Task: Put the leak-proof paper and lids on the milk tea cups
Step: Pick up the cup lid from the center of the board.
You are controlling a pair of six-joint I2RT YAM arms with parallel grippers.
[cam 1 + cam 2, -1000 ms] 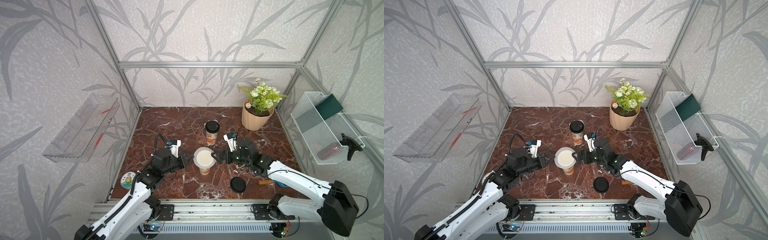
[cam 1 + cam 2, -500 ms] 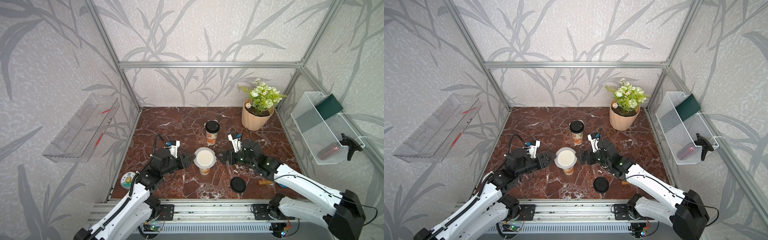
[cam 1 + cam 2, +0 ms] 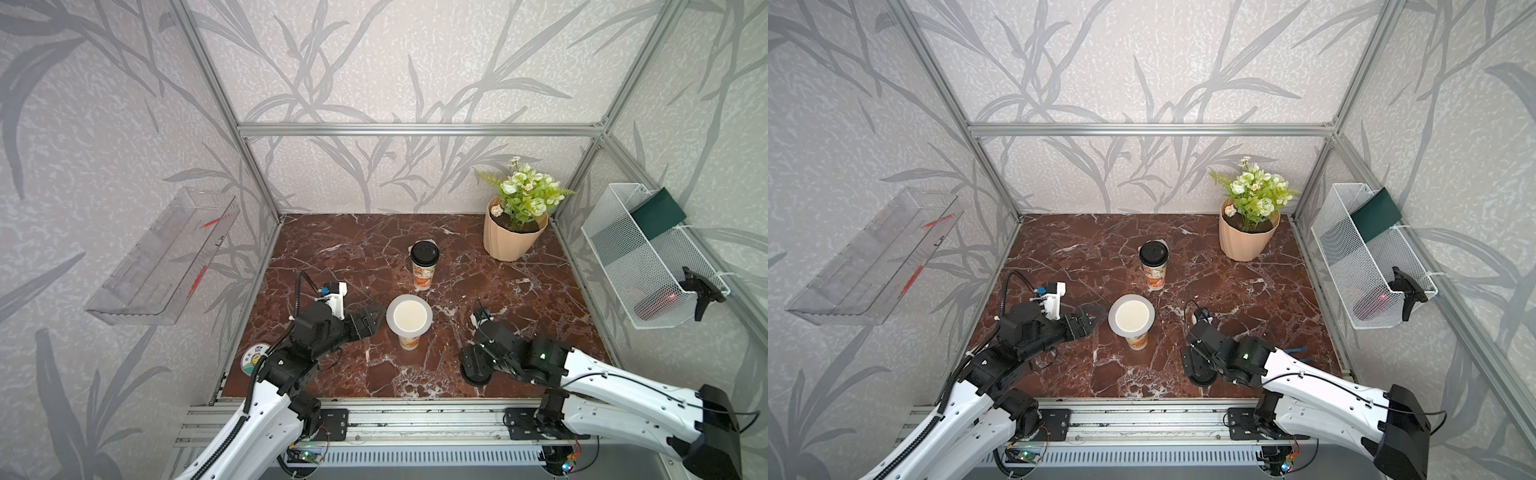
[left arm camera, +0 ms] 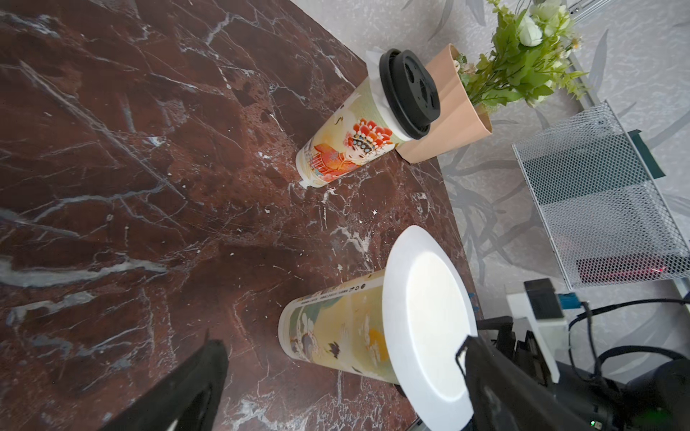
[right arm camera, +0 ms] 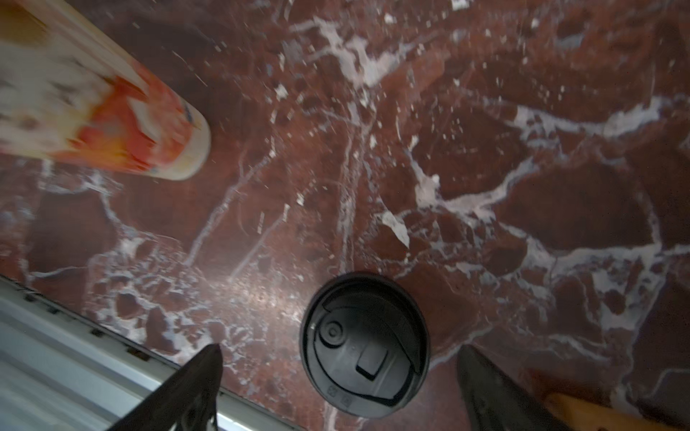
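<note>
Leak-proof paper (image 3: 409, 319), a pale round disc, lies flat over the mouth of the near cup (image 3: 409, 343), its rim overhanging all round. That cup stands upright about the middle of the table (image 3: 332, 257), slightly toward the front edge. A second sheet (image 4: 372, 56) shows only as a white corner poking out from under the black lid (image 3: 424, 252) that caps the far cup (image 3: 423, 276), which stands upright behind the first, toward the back edge. The left pincer (image 3: 376, 320) sits level with the covered cup's rim on its left side, fingers spread wide and pinching nothing. In the left wrist view one fingertip (image 4: 485, 373) overlaps the disc's edge, and I cannot tell whether it touches. The right pincer (image 3: 473, 368) hangs over a loose black lid (image 5: 364, 343) lying on the table near the front edge, right of the middle. Its fingers are spread on either side of that lid, not closed on it. A ribbed peach plant pot (image 3: 513, 237) with green-white flowers fills the back right corner, and a small round printed disc (image 3: 254, 356) lies at the front left corner.
</note>
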